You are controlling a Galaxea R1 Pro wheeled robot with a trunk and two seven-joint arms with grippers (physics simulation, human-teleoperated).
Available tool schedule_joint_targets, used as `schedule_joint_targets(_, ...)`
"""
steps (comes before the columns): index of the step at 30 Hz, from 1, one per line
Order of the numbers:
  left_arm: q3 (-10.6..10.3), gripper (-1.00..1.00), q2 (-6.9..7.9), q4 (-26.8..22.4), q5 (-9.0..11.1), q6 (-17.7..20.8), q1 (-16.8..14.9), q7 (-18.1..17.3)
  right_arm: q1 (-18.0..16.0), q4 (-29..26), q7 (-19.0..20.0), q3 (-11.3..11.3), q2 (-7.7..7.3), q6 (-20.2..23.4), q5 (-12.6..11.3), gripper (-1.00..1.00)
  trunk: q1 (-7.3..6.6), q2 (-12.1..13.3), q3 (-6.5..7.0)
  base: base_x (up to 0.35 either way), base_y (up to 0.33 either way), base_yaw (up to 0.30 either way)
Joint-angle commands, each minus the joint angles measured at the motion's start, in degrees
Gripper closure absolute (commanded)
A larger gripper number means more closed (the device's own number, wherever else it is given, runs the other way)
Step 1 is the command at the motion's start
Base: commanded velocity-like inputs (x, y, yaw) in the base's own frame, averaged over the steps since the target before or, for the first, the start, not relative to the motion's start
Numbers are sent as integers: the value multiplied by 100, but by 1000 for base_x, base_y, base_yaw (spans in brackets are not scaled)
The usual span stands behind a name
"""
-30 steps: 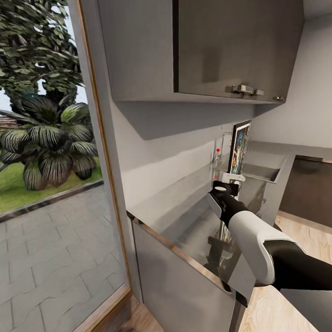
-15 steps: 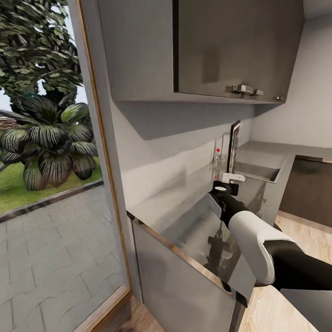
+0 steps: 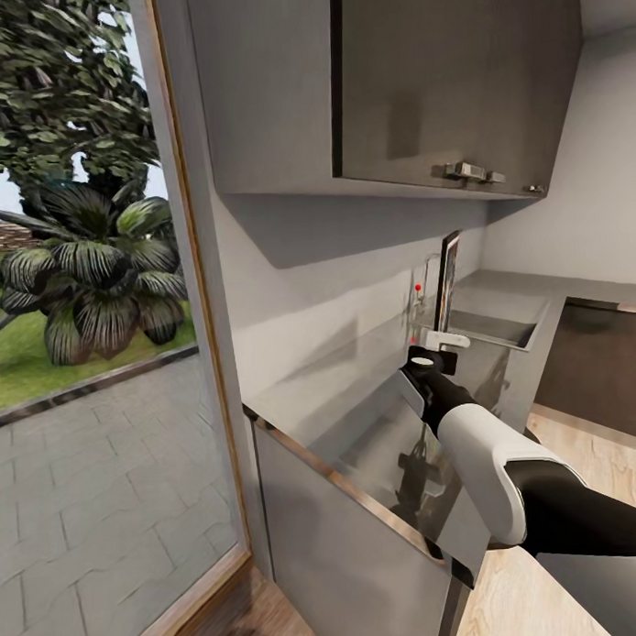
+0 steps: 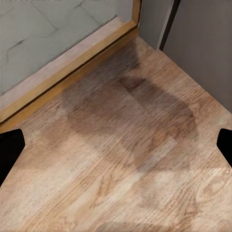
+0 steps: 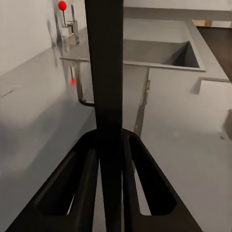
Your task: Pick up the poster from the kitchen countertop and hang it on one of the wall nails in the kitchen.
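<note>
My right gripper [image 3: 444, 339] is shut on the bottom edge of the poster [image 3: 448, 279], holding it upright above the glossy light grey kitchen countertop [image 3: 335, 404]. In the head view the poster stands almost edge-on, a thin dark strip close to the light-grey back wall. The right wrist view has the poster [image 5: 108, 67] as a dark vertical band clamped between the two fingers [image 5: 87, 183] of my right gripper [image 5: 111, 137]. My left gripper [image 4: 116, 147] hangs open over the wooden floor. The wall nails are out of view.
A steel sink [image 3: 506, 328] is set in the counter just beyond the poster, with a faucet [image 3: 418, 292] marked by red dots at the wall. Upper cabinets [image 3: 438, 84] overhang the counter. A glass door [image 3: 90, 363] to the garden is at the left.
The poster has turned in my right gripper from showing part of its coloured face to standing nearly edge-on. The arm has hardly moved.
</note>
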Motion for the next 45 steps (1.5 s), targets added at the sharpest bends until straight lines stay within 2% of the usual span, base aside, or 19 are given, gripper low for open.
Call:
schedule_joint_targets(1,21,-100,-2,-6,23,-3,1,-45,-2,-13,-4,-16,4,28,-1,100,0,-3,-5,0,0,0)
schedule_joint_targets(32,22,-100,0,-6,20,-3,1,-44,-2,-183,-12,-24,4,22,-1,100,0,-3,97,-24,-8,0)
schedule_joint_targets(45,22,-100,-1,-6,19,-3,2,-45,43,-244,-7,-28,10,19,-5,100,0,-3,97,-298,0,0)
